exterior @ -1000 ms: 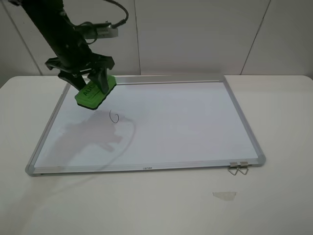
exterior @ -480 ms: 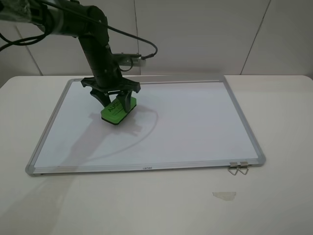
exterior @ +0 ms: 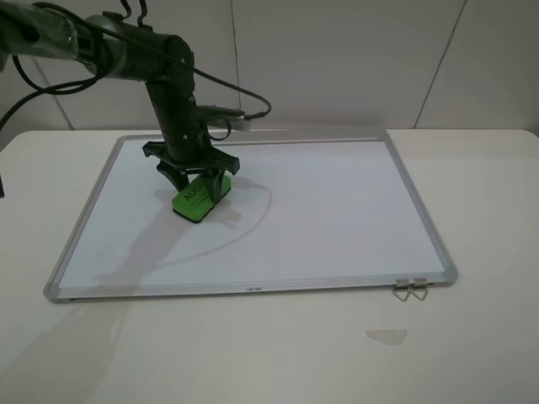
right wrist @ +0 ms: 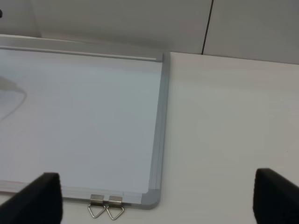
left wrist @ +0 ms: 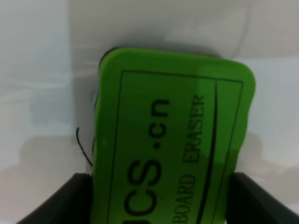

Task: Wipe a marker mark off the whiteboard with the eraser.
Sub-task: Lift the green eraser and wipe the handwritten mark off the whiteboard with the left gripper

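The whiteboard (exterior: 320, 210) lies flat on the table, silver frame all round. My left gripper (exterior: 195, 174) is shut on the green eraser (exterior: 200, 199) and presses it onto the board's left half. In the left wrist view the eraser (left wrist: 168, 140) fills the middle between the dark fingers (left wrist: 70, 198). A thin black piece of the marker mark (left wrist: 83, 148) peeks out beside the eraser's edge; in the high view the mark is hidden under the eraser. My right gripper (right wrist: 161, 200) is open and holds nothing, hovering off the whiteboard's (right wrist: 84, 116) near right corner.
Two metal hanger clips (exterior: 410, 289) stick out from the board's near right corner, also in the right wrist view as clips (right wrist: 106, 208). A scrap of clear tape (exterior: 386, 336) lies on the white table (exterior: 488, 202). A wall stands right behind the board.
My left arm carried the eraser from the board's back left corner forward and right, then lowered it onto the mark, which is now covered in the high view.
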Motion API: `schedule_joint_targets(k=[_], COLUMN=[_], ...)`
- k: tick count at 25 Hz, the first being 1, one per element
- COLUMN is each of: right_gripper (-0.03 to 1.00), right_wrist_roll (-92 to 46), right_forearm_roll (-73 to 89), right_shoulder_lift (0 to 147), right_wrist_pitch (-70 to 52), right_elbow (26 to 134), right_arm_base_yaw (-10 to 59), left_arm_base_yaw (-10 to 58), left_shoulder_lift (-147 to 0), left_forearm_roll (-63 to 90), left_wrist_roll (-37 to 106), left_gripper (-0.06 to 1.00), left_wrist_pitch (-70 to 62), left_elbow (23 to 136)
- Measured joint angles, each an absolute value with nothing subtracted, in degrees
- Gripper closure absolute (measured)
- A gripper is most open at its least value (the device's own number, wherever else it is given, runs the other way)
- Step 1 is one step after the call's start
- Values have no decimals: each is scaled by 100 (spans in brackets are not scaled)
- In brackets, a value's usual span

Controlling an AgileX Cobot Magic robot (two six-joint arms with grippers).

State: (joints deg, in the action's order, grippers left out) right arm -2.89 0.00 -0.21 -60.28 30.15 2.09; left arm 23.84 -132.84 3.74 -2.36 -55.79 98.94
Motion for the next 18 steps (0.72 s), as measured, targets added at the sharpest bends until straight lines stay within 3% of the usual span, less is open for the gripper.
schedule_joint_targets(k=[18], right_gripper=[15], right_wrist_roll=[-289], right_forearm_roll=[0], right_shoulder_lift=[-21], right_wrist_pitch=[-6028], right_elbow=[3015], right_arm_base_yaw=[209], left_arm_base_yaw=[2406], left_shoulder_lift=[-13354], left_forearm_roll=[-85], left_wrist_roll=[-236], left_gripper=[35], left_wrist_pitch=[-5601], left_elbow=[9974])
